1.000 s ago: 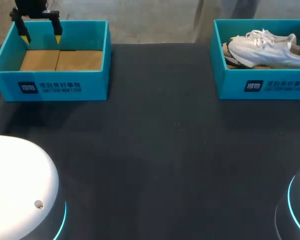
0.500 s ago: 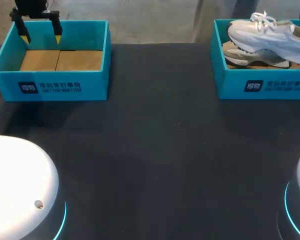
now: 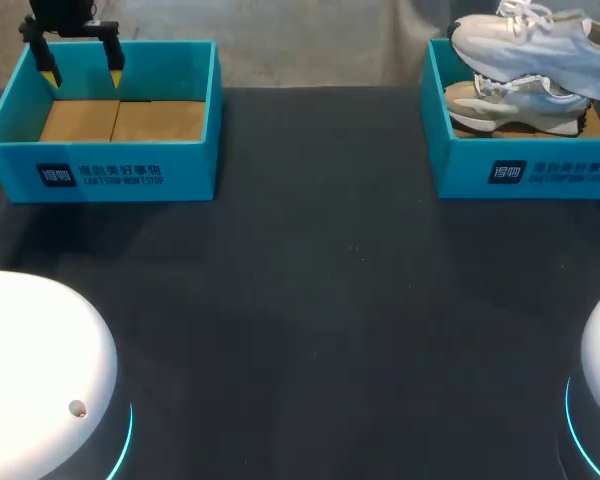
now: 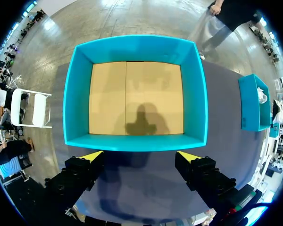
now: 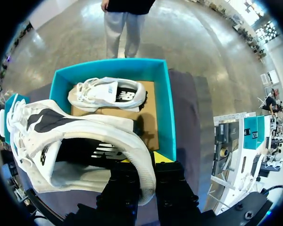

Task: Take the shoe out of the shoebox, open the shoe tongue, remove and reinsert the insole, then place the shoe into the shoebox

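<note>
— Raised since a second ago is the shoe [image 3: 535, 45]. It was lying in the right box [image 3: 525, 175] then. Now it is held clear above the rim, toe pointed toward the left box's side.

— By what is it held?

— It is gripped at the heel by the right gripper [image 5: 148, 165]. In the right wrist view the heel collar is seen pinched between the two fingers, one inside the opening and one outside. The opening is turned toward the wrist, and the laces are seen at the far end.

— What is left in that box?

— A second shoe [image 3: 520, 105] is seen on the cardboard floor, below the lifted one and apart from it.

— Has anything been changed on the other side?

— Nothing is seen to have moved there. The left gripper [image 3: 80, 62] is kept above the near part of the left box [image 3: 100, 175]. Its fingers are spread wide, and nothing is held between them. In the left wrist view the brown floor of that box is shown ahead of the yellow tips, with the gripper's shadow cast on it.

— And the boxes themselves?

— Both are set at the far edge of the dark table [image 3: 330, 300], well apart from each other.
</note>
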